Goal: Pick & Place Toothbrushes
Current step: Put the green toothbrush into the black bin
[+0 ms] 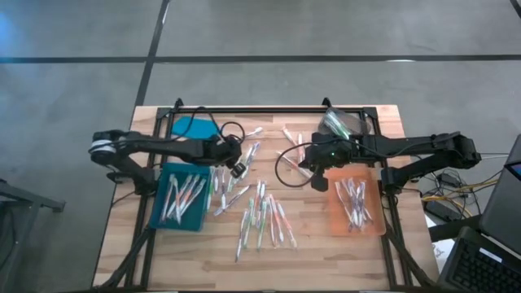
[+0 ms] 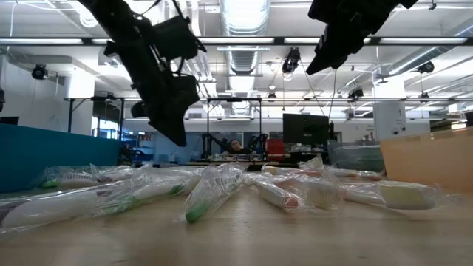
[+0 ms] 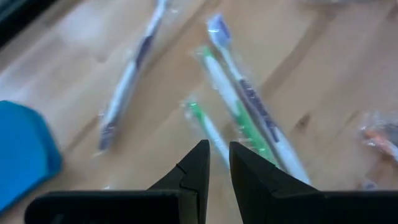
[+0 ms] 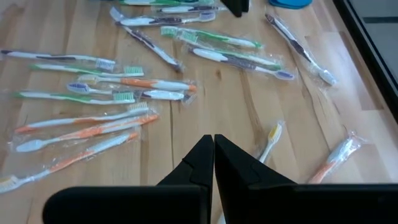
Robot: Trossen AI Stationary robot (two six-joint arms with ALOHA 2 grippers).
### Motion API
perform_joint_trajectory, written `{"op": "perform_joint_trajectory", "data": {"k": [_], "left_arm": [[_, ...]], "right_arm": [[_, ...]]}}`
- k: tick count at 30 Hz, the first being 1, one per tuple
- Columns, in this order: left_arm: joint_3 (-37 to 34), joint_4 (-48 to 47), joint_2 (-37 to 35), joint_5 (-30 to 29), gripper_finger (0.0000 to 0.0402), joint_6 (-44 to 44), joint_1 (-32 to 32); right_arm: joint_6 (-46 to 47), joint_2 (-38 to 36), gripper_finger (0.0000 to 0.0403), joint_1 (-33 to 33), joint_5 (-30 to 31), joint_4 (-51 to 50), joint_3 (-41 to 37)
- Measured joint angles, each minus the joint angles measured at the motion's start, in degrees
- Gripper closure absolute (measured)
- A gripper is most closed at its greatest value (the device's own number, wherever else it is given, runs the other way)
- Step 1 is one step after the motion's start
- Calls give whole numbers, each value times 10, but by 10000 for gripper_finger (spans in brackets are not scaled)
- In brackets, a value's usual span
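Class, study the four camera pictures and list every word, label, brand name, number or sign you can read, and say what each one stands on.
No text can be read in any view.
Toothbrushes in clear wrappers: any print on handles or wrappers is too small to read.
Toothbrush near the left gripper: dark marks on the handle, too blurred to read.
Monitors in the room behind the table: nothing legible.

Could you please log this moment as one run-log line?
left end effector: slightly open, empty, over loose toothbrushes | right end effector: shut, empty | teal tray: holds brushes | orange tray: holds brushes
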Motion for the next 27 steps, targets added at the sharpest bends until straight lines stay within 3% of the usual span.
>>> {"op": "perform_joint_trajectory", "data": {"k": [13, 27], "left_arm": [[100, -3, 104, 17, 335, 9, 0], [119, -11, 143, 40, 335, -33, 13]], "right_arm": [[1, 0, 394, 0, -1, -15, 0], [5, 0, 394, 0, -1, -31, 0]]}}
